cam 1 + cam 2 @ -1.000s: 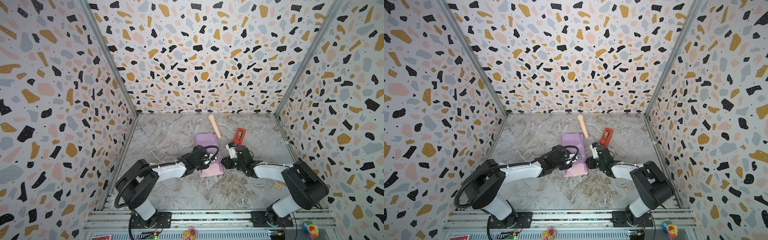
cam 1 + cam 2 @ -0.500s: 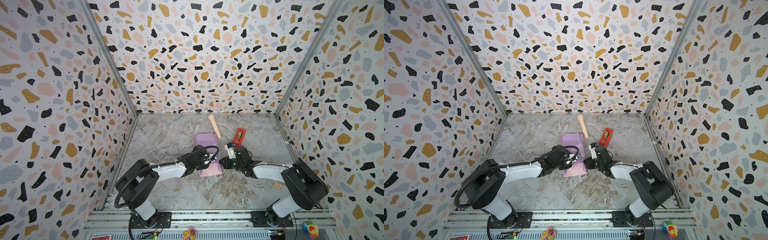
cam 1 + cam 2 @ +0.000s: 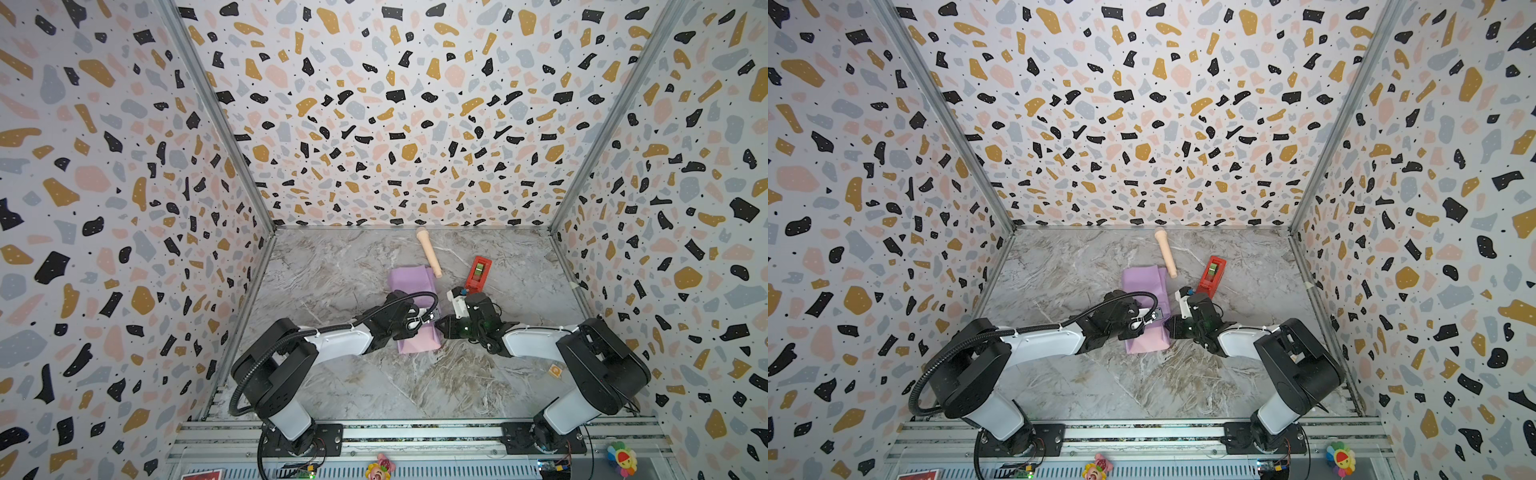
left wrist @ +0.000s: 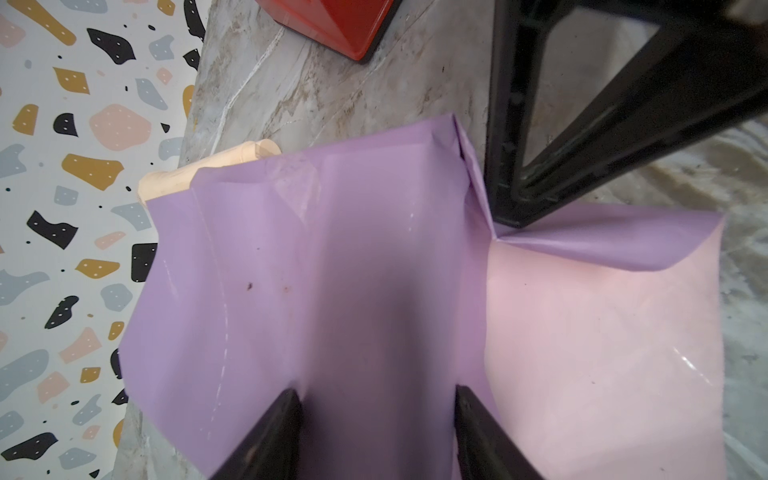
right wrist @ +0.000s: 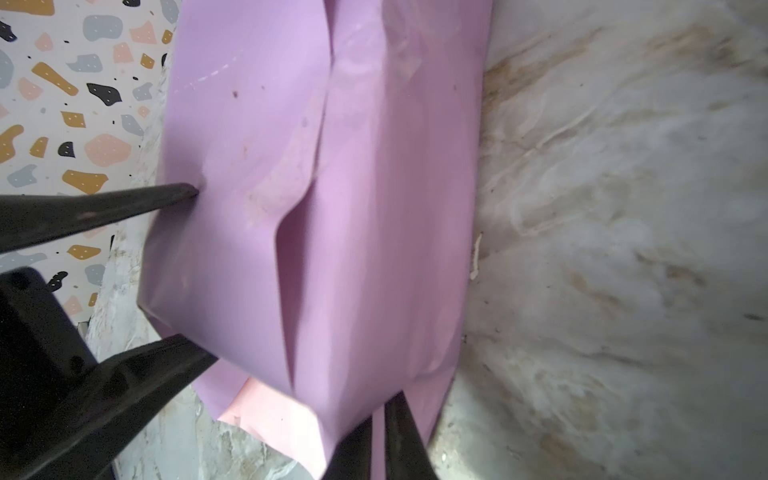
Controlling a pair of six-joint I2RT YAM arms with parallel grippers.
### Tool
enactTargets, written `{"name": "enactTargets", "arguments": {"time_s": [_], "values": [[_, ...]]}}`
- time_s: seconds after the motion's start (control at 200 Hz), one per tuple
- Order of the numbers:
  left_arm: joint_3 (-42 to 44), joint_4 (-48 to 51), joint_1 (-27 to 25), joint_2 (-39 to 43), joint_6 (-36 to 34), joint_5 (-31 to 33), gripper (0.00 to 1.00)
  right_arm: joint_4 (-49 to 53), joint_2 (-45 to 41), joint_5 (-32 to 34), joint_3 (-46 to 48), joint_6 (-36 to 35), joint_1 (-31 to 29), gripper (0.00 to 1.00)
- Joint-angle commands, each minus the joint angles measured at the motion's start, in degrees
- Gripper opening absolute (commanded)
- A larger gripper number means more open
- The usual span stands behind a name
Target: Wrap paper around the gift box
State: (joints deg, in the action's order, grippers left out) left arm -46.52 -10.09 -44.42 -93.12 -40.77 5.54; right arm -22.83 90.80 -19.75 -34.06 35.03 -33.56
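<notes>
Gift box is lying hidden under the lilac-and-pink paper sheet [image 3: 413, 309] mid-table. I am bracing the covered box between the left gripper [image 4: 376, 419] jaws, standing apart. I am pinching a paper edge in the right gripper [image 5: 378, 440], jaws nearly together. Risk: pulling could be tearing or unfolding the wrap.

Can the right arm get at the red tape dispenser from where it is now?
Probably yes, once freed. The red tape dispenser stands just beyond the right pincer on bare table, nothing between. But that pincer is pinching the paper, so it must let go first.
</notes>
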Motion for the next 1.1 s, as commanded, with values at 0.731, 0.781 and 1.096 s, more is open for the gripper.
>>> {"name": "enactTargets", "arguments": {"time_s": [0.731, 0.781, 1.096], "values": [[0.82, 1.47, -0.03, -1.45, 0.26, 0.44, 0.57, -12.53, 3.45, 4.08, 1.10, 5.67, -2.66, 0.08], [0.82, 1.47, -0.01, -1.52, 0.26, 0.44, 0.57, -13.14, 3.71, 4.38, 1.27, 5.82, -2.87, 0.08], [0.64, 1.47, -0.05, -1.98, 0.26, 0.70, 0.57, -17.87, 5.37, 6.61, 3.30, 4.95, -3.70, 0.08]]}}
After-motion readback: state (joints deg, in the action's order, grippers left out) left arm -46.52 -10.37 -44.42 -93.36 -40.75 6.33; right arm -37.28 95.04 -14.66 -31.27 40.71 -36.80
